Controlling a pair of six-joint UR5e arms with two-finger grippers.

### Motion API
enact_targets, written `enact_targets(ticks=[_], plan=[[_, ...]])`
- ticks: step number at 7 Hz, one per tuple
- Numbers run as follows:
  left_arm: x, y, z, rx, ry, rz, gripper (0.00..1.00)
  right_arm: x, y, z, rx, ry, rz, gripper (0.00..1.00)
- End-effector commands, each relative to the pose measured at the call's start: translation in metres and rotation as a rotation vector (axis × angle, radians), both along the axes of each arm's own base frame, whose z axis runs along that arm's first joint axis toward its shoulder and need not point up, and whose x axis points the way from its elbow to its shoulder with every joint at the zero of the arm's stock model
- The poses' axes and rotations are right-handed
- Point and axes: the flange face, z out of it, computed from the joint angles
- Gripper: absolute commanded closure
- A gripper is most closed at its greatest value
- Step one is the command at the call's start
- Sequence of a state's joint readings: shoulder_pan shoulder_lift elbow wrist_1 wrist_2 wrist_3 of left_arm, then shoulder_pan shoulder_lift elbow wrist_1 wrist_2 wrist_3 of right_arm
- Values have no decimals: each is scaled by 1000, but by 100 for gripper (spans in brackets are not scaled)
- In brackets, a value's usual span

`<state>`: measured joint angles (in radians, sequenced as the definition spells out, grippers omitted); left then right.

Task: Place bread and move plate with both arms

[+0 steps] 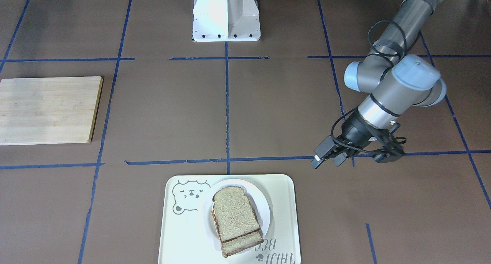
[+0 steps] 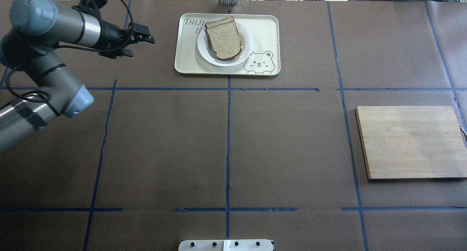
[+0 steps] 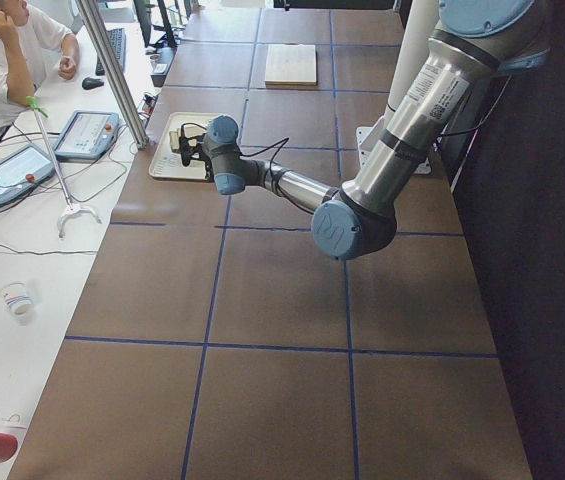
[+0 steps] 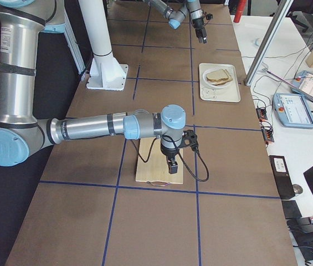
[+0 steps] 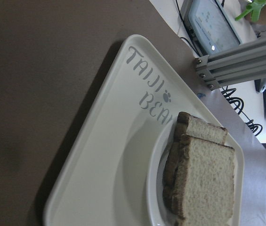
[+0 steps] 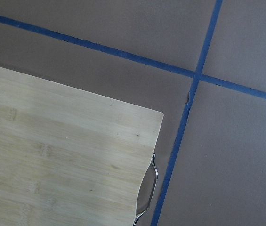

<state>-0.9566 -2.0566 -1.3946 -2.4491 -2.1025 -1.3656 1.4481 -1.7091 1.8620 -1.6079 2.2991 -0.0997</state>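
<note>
Over board (image 4: 148, 173), side-view: right end effector (image 4: 171, 168)

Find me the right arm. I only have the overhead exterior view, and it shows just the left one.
Observer: In the exterior right view the right gripper hangs over the wooden board. From that view alone I cannot tell whether it is open or shut.
Operator: Check what lies under the top slice.
Observer: The front-facing view shows a second slice under the bread. It sticks out at one end, and both are on the plate.
</note>
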Motion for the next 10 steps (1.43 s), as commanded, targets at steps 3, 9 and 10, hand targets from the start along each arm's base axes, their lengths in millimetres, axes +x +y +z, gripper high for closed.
enact_targets(ticks=[3, 9, 10], plan=[[-197, 33, 144, 275, -530, 387, 0, 33, 23, 24, -57, -2, 63, 0], [-394, 147, 284, 76, -491, 503, 0, 59, 39, 35, -123, -49, 81, 0], [-398, 151, 285, 74, -491, 497, 0, 59, 40, 36, -123, -49, 79, 0]])
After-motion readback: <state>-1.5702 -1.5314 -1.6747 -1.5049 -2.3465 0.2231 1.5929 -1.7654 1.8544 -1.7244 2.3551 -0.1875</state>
